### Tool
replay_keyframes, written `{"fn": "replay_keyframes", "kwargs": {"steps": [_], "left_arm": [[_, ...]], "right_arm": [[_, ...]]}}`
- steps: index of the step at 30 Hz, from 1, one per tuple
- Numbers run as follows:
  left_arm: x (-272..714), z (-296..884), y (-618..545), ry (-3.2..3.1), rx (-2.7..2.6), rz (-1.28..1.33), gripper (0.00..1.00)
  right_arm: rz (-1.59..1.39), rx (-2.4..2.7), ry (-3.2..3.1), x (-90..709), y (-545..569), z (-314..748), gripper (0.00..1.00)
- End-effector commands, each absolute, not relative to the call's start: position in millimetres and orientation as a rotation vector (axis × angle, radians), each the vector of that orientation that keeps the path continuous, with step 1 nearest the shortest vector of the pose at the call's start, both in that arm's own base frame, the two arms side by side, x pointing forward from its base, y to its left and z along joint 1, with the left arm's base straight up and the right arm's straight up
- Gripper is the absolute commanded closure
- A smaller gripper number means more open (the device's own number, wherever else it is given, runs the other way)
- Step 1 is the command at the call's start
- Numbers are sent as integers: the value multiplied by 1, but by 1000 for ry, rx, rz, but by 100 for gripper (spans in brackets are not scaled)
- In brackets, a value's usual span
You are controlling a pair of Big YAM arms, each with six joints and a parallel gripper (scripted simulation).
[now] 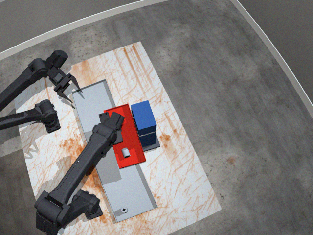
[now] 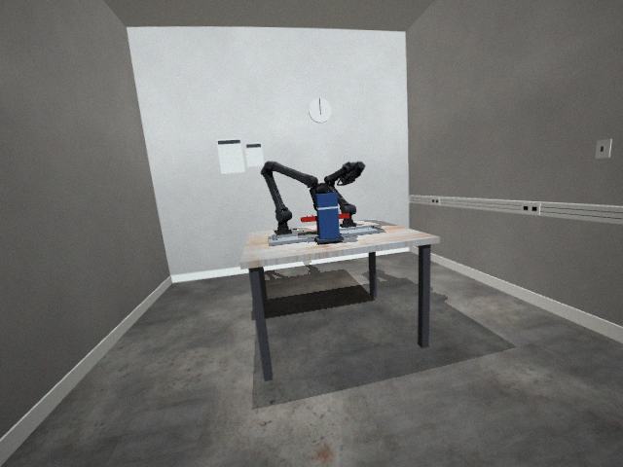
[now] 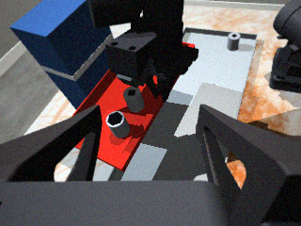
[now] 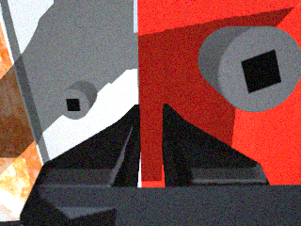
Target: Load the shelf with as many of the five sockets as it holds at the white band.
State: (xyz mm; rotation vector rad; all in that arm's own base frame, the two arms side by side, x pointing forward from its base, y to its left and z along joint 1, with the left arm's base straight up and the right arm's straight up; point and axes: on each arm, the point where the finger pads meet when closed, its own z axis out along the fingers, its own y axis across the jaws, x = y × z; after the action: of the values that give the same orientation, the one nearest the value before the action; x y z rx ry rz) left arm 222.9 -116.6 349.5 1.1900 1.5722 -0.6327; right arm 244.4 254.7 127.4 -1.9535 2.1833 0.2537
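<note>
- The red shelf (image 1: pixel 133 141) (image 2: pixel 308 219) (image 3: pixel 99 151) (image 4: pixel 273 141) looks like smooth, painted or plastic sheet.
- The post (image 1: pixel 144 113) (image 2: pixel 329 223) (image 3: pixel 61 56) has a flat, even blue finish.
- The grey sockets look like matt metal; one (image 3: pixel 118 124) has a paler, brighter rim.
- The long tray (image 1: pixel 131 184) (image 2: pixel 289 241) (image 3: pixel 216 61) is smooth pale grey, metal or plastic.
- The table top (image 1: pixel 176 161) (image 2: pixel 351 246) is whitish, streaked and blotched rusty orange, its material unclear.
- The arms look matt black.
- The floor (image 1: pixel 240 101) (image 2: pixel 351 427) resembles mottled, stained concrete.
- The back wall (image 2: pixel 276 75) looks smooth and matt.
</note>
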Motion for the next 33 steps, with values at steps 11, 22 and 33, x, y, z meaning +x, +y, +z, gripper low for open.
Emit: {"fn": "replay_keyframes", "kwargs": {"steps": [11, 22, 33], "left_arm": [[220, 393, -122, 1493, 1276, -581, 35], [216, 402, -123, 1486, 1307, -564, 35], [214, 411, -123, 1480, 1331, -545, 35]], "right_arm": [[261, -1870, 2045, 265, 280, 202, 95], [257, -1949, 2159, 253, 267, 196, 95], [263, -1905, 2091, 257, 273, 193, 95]]}}
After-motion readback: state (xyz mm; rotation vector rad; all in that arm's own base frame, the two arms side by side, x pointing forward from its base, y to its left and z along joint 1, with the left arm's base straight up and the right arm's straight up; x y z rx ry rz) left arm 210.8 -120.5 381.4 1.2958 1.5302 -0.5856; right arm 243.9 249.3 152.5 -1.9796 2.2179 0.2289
